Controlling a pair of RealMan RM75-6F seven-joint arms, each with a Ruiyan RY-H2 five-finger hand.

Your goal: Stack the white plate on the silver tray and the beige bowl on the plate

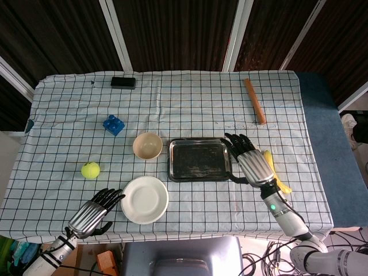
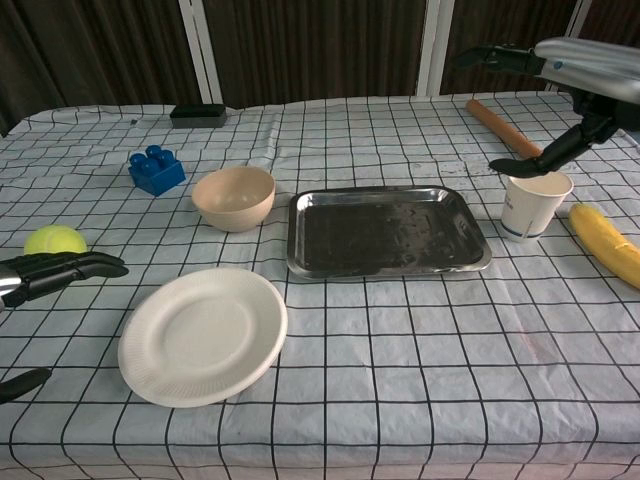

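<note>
Head view: high above the near table edge, looking steeply down; whole checkered tablecloth (image 1: 190, 109) in frame, dark panels beyond. Chest view: low, near, facing forward across the table at a shallow angle. Both share the silver tray (image 1: 199, 160) (image 2: 386, 230), white plate (image 1: 144, 199) (image 2: 203, 334) and beige bowl (image 1: 148, 145) (image 2: 233, 196).

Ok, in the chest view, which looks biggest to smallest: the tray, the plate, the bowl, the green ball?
1. silver tray
2. white plate, though it lies nearer the camera, so it looks larger than it would
3. beige bowl
4. green ball
</note>
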